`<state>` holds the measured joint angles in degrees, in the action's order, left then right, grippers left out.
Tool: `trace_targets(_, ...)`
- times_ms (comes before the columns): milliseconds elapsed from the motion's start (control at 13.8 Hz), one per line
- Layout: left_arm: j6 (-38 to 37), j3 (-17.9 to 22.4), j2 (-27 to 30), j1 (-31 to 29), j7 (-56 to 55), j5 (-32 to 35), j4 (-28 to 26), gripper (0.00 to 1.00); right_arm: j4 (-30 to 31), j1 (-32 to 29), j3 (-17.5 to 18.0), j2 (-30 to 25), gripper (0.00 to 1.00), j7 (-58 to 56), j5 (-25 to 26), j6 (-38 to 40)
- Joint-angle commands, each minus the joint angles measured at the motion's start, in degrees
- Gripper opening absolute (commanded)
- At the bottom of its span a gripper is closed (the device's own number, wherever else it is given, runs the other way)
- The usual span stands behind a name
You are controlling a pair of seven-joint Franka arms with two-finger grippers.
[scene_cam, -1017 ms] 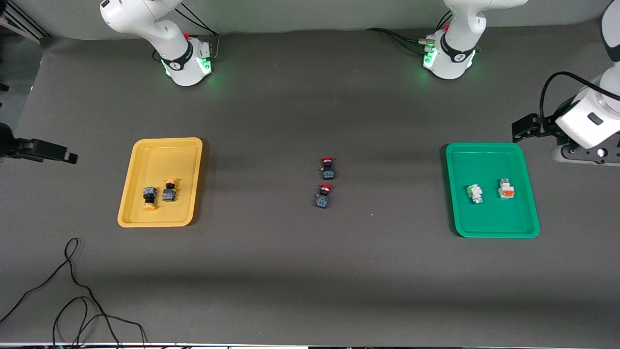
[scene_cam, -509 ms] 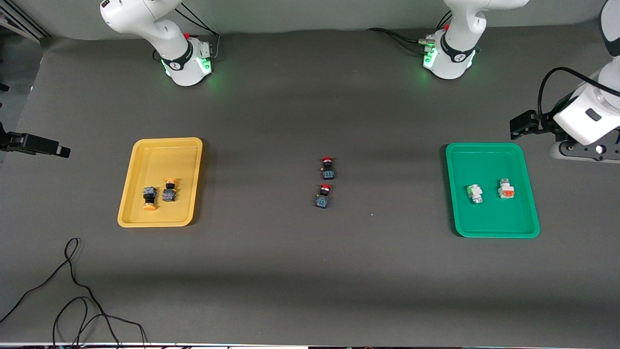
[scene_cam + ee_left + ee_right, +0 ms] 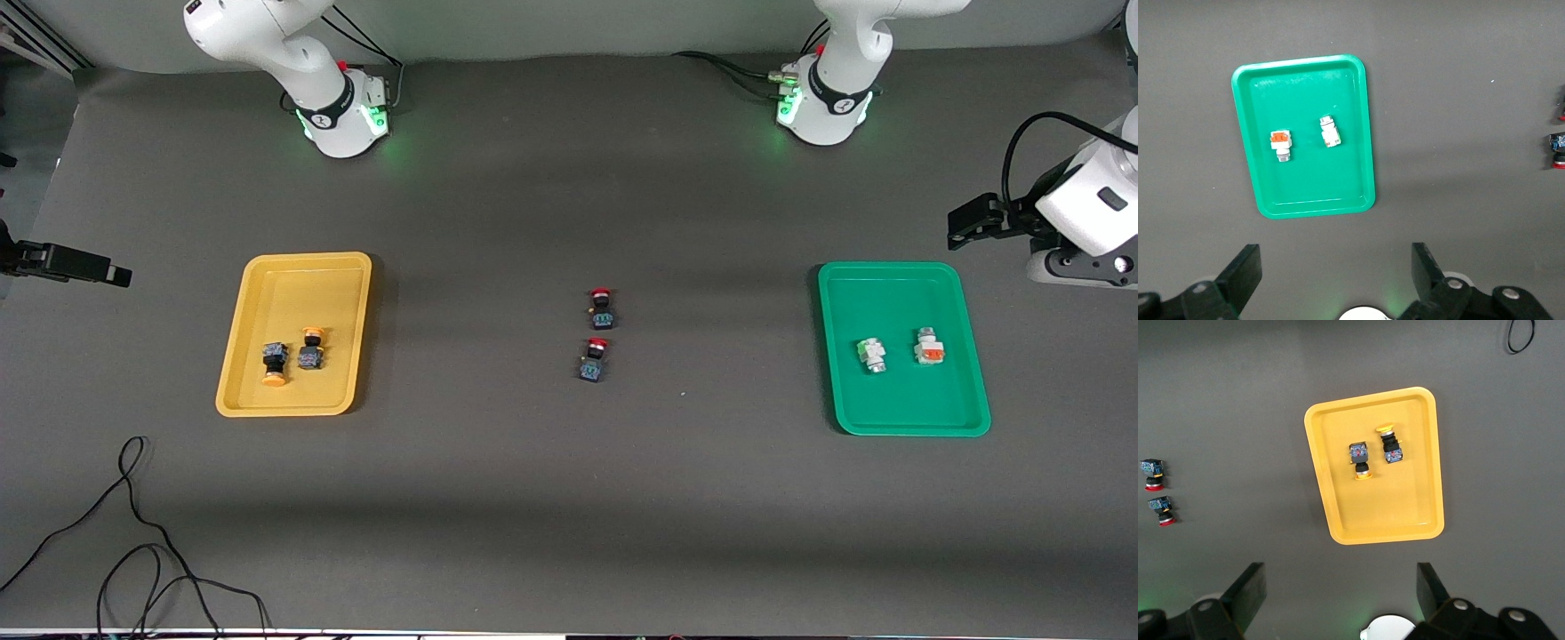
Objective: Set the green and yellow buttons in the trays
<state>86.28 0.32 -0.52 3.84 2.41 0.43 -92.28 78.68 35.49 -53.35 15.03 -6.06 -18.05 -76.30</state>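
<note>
Left gripper (image 3: 1331, 280): I see it spread wide with nothing between the fingers, high over bare table at the left arm's end, just off the green tray's corner.
Right gripper (image 3: 1341, 597): also wide apart and empty in my wrist feed; in the front view it shows at the frame edge (image 3: 67, 263), over the table at the right arm's end, well apart from the yellow tray.
Green tray (image 3: 889, 418): flat on the table toward the left arm's end.
White buttons: two lie in the green tray, apart from each other, one with green parts (image 3: 872, 355), one with an orange part (image 3: 929, 348).
Yellow tray (image 3: 293, 267): flat on the table toward the right arm's end.
Yellow buttons: two lie side by side in the yellow tray, in the half nearer the front camera; I read one (image 3: 274, 363) with its cap toward that camera and the other (image 3: 310, 348) with its cap away.
Red buttons: two sit on bare table mid-way between the trays, one (image 3: 602, 308) farther from the front camera, one (image 3: 594, 360) nearer.
Cable (image 3: 133, 533): loose loops on the table near the front edge, at the right arm's end.
</note>
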Motion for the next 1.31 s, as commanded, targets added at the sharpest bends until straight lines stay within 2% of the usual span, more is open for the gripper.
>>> trace_targets(0, -1.1, 0.0, 0.6, 0.0, 0.8, -0.6, 0.5, 1.0, -0.1, -0.1, 1.1, -0.6, 1.0, 1.5, 1.1, 0.7)
trace_targets(145, -1.1, 0.0, 0.6, -0.1, 0.8, -0.6, 0.6, 1.0, -0.1, -3.3, 4.6, -1.5, 1.0, 2.7, 1.0, 0.7)
trace_targets(291, -1.1, 0.0, 0.6, -0.1, 0.8, -0.6, 0.8, 1.0, 0.1, -10.2, 13.1, -3.6, 1.0, 4.2, 1.3, 0.6)
trace_targets(436, -0.9, 0.1, 0.3, -0.1, 0.8, -0.8, 1.1, 1.0, 0.1, -13.6, 17.9, -4.2, 1.0, 4.2, 4.4, 0.6)
trace_targets(654, -1.1, 0.1, 0.3, -0.1, 0.9, -0.5, 1.1, 1.0, 0.1, -21.1, 26.0, -5.0, 1.0, 4.1, 5.7, 0.4)
trace_targets(799, -1.1, 0.1, 0.2, 0.0, 0.9, -0.5, 1.2, 1.0, 0.9, -25.4, 31.4, -6.3, 1.0, 3.6, 8.6, -0.1)
trace_targets(1017, -1.1, 0.1, 0.2, 0.0, 0.9, -0.5, 1.2, 1.0, 2.3, -34.7, 42.9, -7.8, 1.0, 3.5, 12.4, -0.3)
trace_targets(1090, -1.1, 0.1, 0.1, 0.0, 0.9, -0.5, 1.2, 1.0, 3.4, -36.1, 44.5, -8.7, 1.0, 3.5, 13.4, -1.4)
trace_targets(1235, -0.9, 0.1, -0.1, -0.1, 0.9, -0.6, 1.3, 1.0, 9.8, -36.6, 44.9, -13.4, 1.0, 3.4, 13.9, -6.4)
